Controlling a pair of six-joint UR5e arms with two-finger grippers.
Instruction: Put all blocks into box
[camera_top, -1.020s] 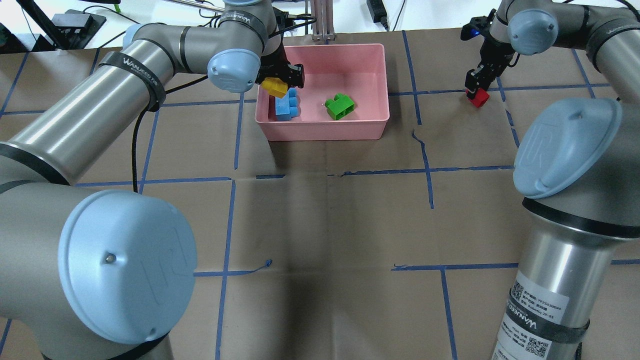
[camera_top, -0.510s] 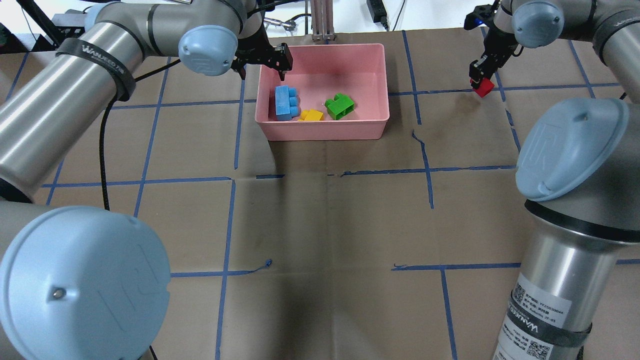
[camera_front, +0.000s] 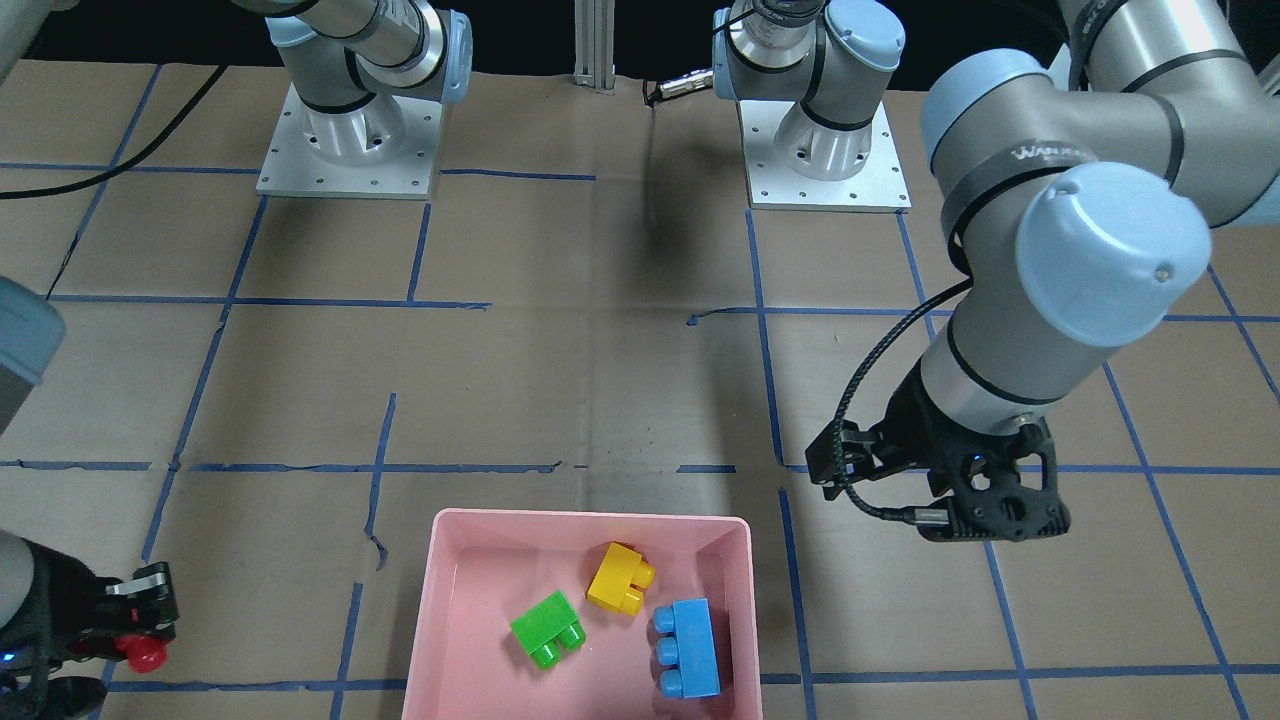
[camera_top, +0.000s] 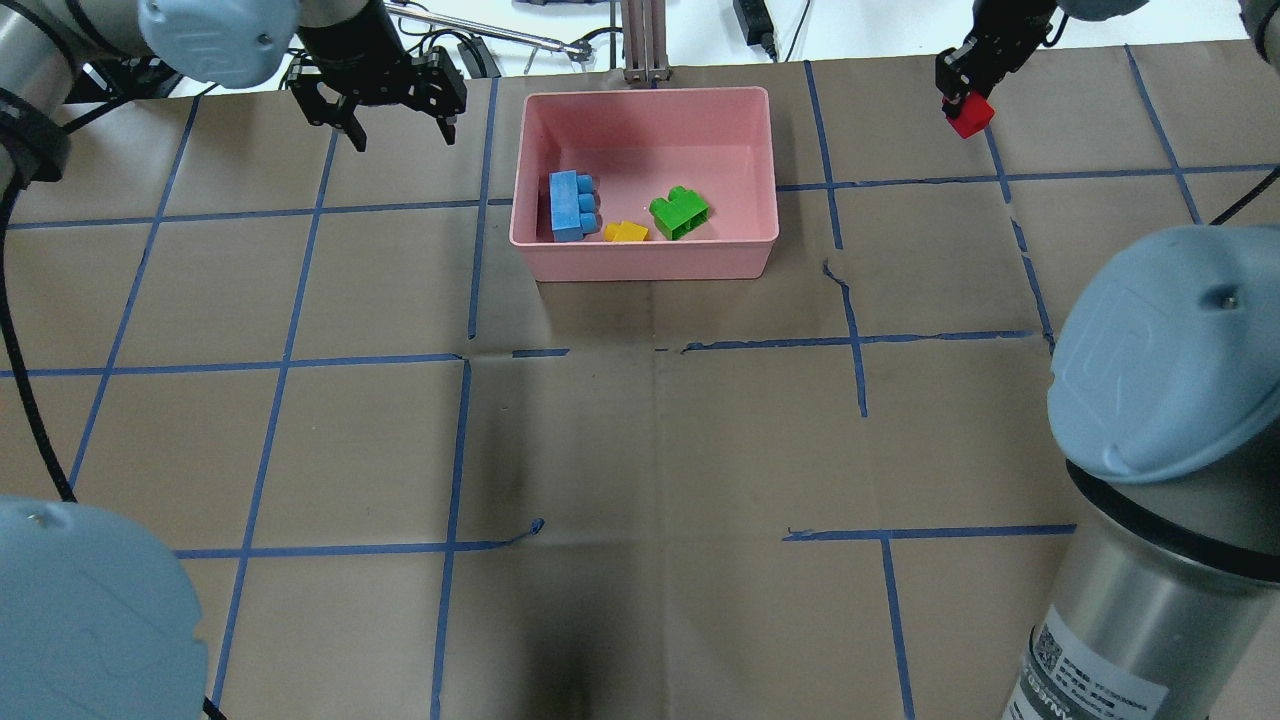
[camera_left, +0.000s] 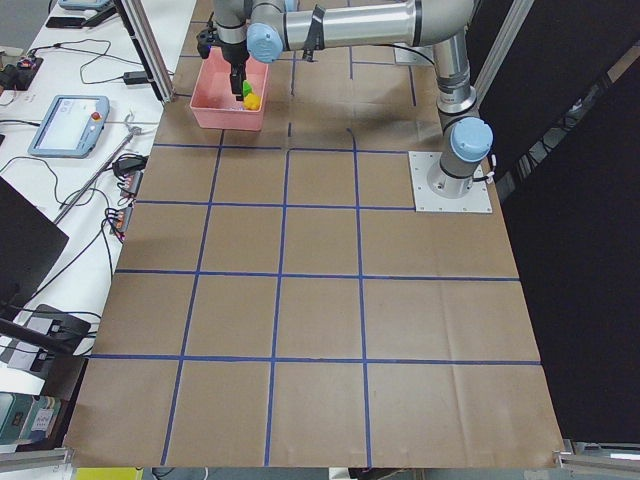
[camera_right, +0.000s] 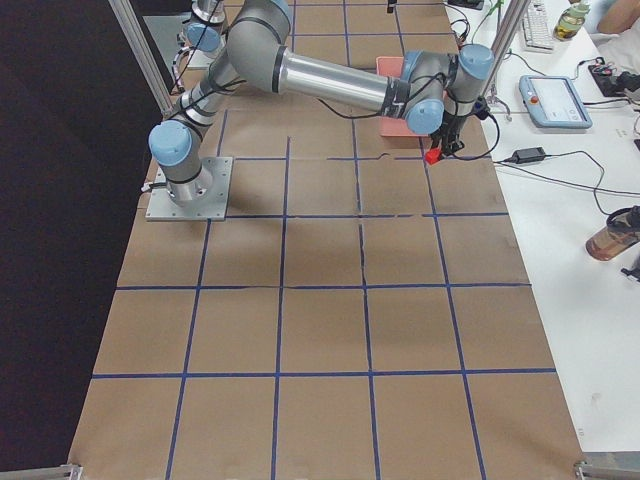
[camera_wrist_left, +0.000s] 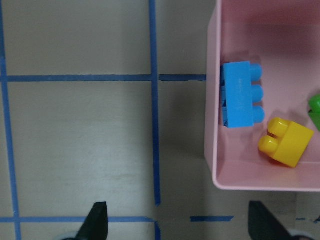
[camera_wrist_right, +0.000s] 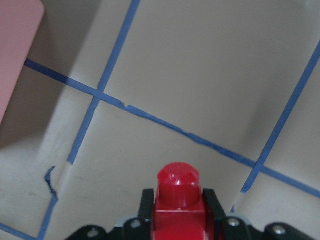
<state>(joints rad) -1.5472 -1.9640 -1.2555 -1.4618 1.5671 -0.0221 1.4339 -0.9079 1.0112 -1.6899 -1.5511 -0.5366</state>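
Surface: table (camera_top: 650, 440) under brown paper, gridded with blue tape. Overhead view: pink box (camera_top: 650, 262) at the far side, holding light-blue block (camera_top: 570, 205), yellow block (camera_top: 626, 232) and green block (camera_top: 680, 214), the yellow between the other two. Left gripper (camera_top: 400, 128): jaws spread wide, nothing in them, box just beside it on the side toward the other arm. Right gripper (camera_top: 962, 92): closed upon red block (camera_top: 971, 118), box well apart from it, toward the left arm. Front-facing view: the three blocks lie on the box floor, studs sideways; left gripper outside the box wall; red block at the right gripper's tip. Left wrist view: jaw tips parted, bare paper between them; box ahead and off to one side. Right wrist view: red block pinched between the jaws, stud outward, taped paper beyond.
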